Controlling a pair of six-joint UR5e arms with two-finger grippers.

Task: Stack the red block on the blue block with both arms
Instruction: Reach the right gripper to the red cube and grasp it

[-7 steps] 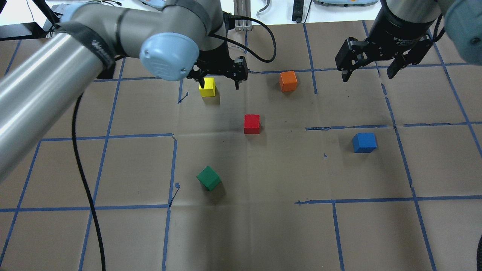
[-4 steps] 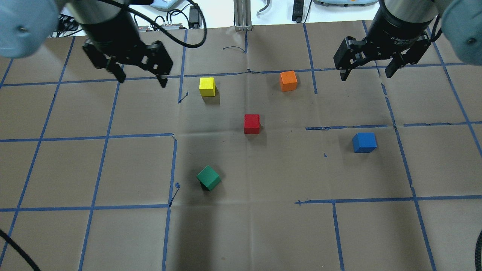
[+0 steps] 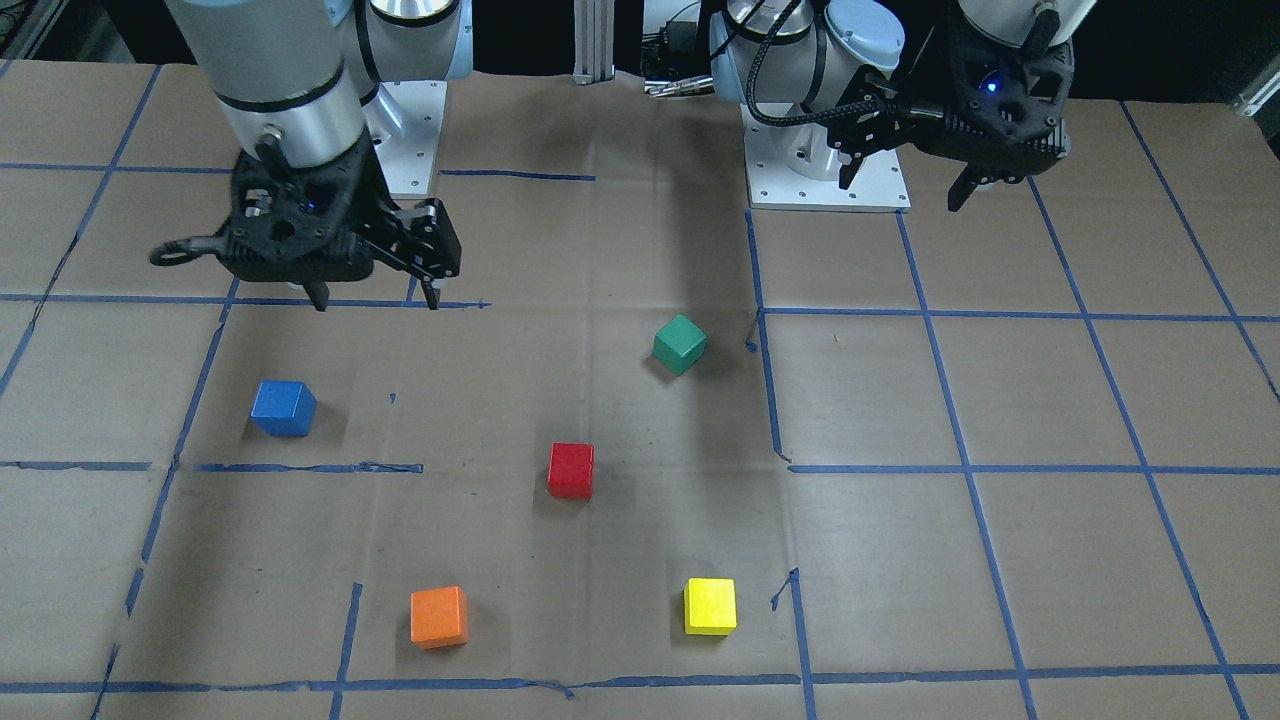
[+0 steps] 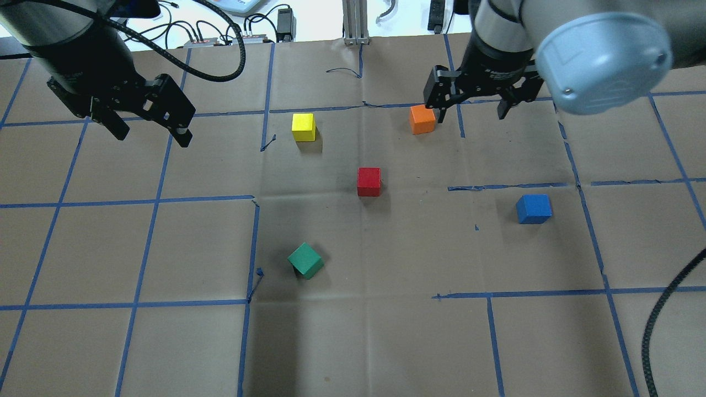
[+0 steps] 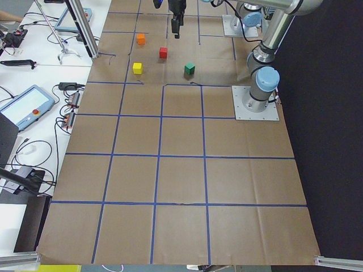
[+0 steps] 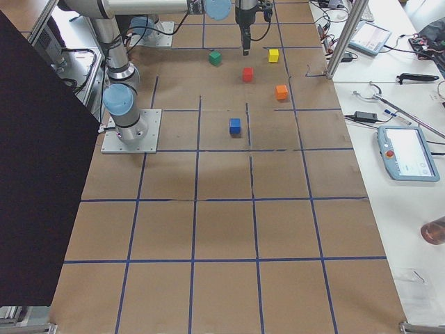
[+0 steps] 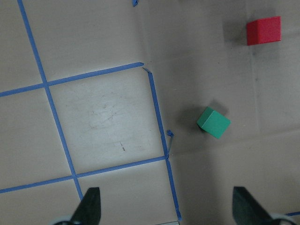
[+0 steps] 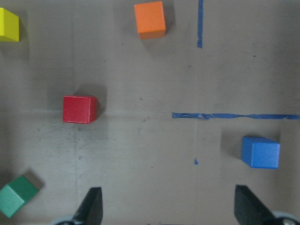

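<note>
The red block point(image 4: 368, 181) sits at mid-table; it also shows in the front view point(image 3: 571, 470) and the right wrist view point(image 8: 80, 109). The blue block point(image 4: 533, 208) sits to its right, apart from it, and shows in the right wrist view too point(image 8: 260, 152). My right gripper point(image 4: 470, 117) is open and empty. It hovers above the table, beside the orange block in the overhead view. My left gripper point(image 4: 153, 138) is open and empty, raised over the far left, away from both blocks. Its wrist view shows the red block point(image 7: 264, 31) at top right.
An orange block point(image 4: 422, 119), a yellow block point(image 4: 304, 127) and a tilted green block point(image 4: 305, 261) stand around the red one. Blue tape lines grid the brown paper. A black cable point(image 4: 662, 309) hangs at the lower right.
My left gripper swung away from the yellow block to the far left. My right gripper moved left towards the orange block. Both stayed open. No block moved.
</note>
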